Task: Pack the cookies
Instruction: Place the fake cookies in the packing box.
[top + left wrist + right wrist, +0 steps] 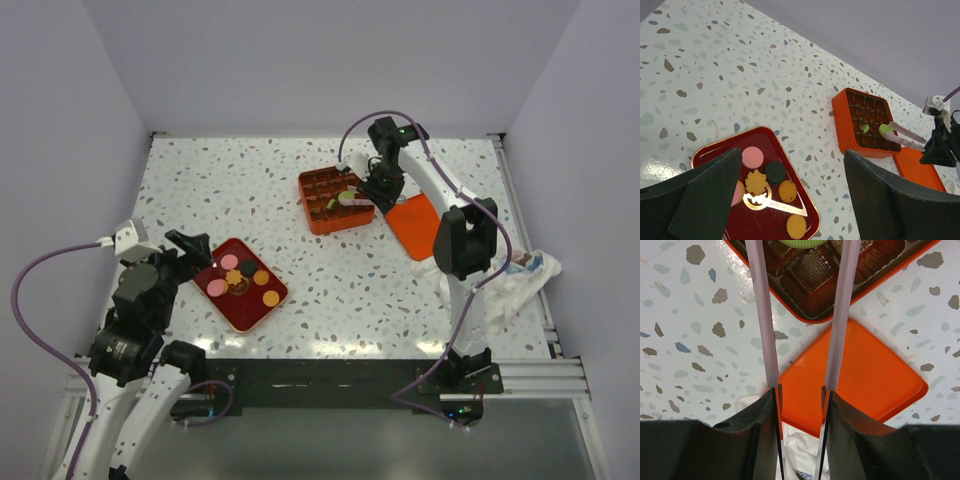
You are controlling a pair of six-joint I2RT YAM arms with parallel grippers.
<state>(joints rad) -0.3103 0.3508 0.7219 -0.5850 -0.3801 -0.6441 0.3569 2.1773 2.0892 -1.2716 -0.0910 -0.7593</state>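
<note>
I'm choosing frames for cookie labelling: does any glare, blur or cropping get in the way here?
Top external: the table is brightly lit, the cookies small but distinct. Left wrist: a glare patch on the table left of the red tray; the fingers look dark and soft. Right wrist: sharp, but the green cookie is cut by the top edge.

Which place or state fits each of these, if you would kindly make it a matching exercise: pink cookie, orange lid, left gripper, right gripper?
Things:
1. pink cookie
2. orange lid
3. left gripper
4. right gripper

Places or states:
a. open, above the red tray
b. holds a green cookie over the orange box
c. lies on the red tray
d. flat on the table beside the box

Pairs: 1-c, 2-d, 3-a, 4-b
</note>
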